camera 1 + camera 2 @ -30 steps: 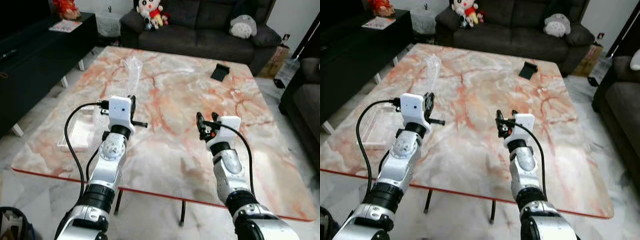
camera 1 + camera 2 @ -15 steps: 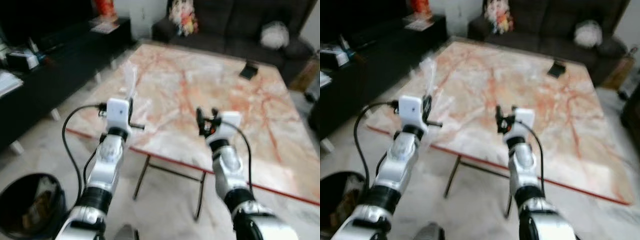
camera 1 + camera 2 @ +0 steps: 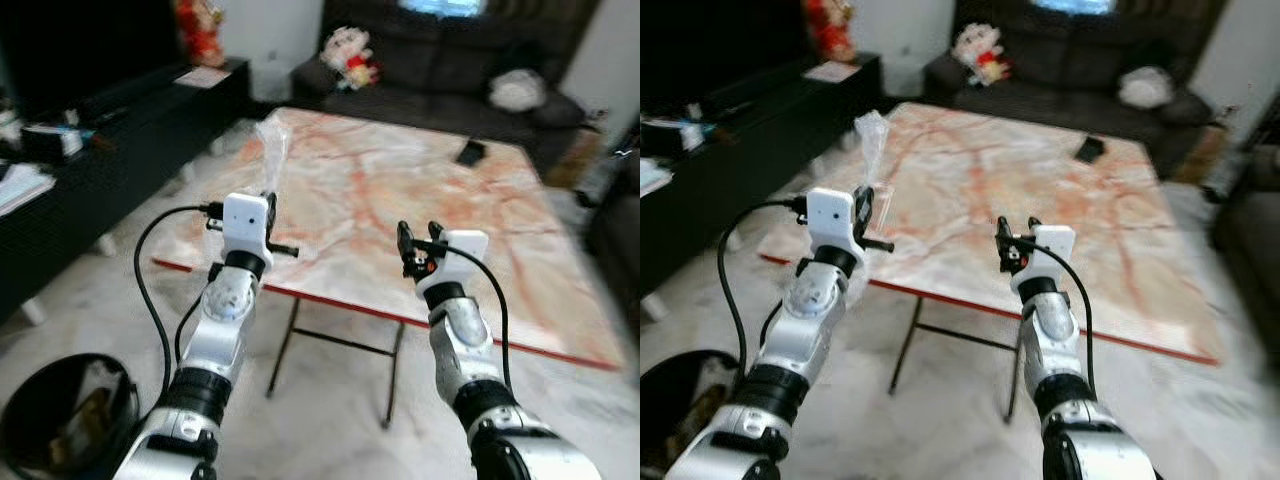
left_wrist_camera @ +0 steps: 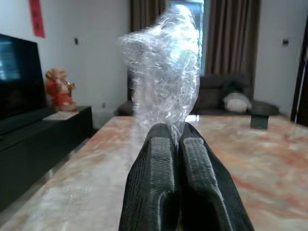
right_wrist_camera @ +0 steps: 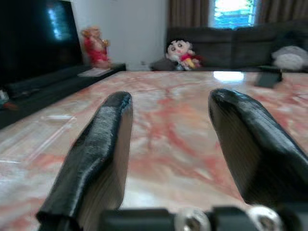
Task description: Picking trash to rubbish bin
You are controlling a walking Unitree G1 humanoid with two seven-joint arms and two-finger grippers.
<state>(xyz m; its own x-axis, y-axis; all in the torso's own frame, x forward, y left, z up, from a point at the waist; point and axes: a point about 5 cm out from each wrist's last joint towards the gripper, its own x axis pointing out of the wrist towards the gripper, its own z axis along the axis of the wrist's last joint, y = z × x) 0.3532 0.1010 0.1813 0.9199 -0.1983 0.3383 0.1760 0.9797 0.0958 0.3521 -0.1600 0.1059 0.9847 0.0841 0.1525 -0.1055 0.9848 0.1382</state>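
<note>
**backed off from the table, bin coming into reach**

the whole view has pulled back and swung left: the marble table now lies ahead, its red front edge below both grippers, and the black rubbish bin sits on the floor at the lower left. the left gripper stays pinched tight on the clear plastic wrapper, held upright beyond the table's near left corner. the right gripper is spread wide, carrying nothing. likely next: turn to the bin.
</note>
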